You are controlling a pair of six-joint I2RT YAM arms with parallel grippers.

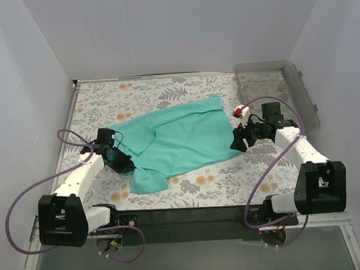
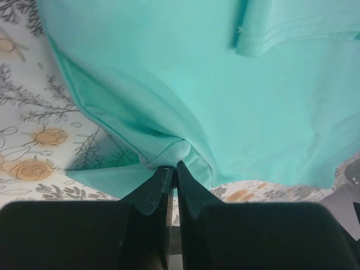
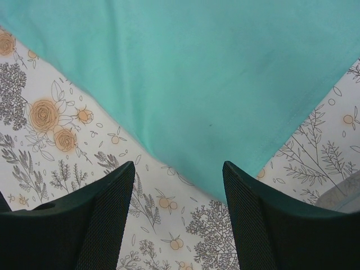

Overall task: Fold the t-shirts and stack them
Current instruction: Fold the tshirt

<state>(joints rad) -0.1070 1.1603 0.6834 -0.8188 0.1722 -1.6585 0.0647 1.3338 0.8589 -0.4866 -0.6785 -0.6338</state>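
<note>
Left gripper (image 2: 173, 166) pinches the plain teal fabric t-shirt (image 1: 180, 138), evidently for folding; right gripper (image 3: 179, 169) hovers spread at its opposite corner.

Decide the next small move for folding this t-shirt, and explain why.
Probably lower the right end effector and close it on the t-shirt corner: its jaws stand open above that corner, while the left end effector is shut on the opposite side.

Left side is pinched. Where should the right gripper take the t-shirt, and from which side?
I'd take the t-shirt by its corner, which lies flat and points into the open right gripper. Come in from the shirt's right edge, low along the table, one finger sliding under.
</note>
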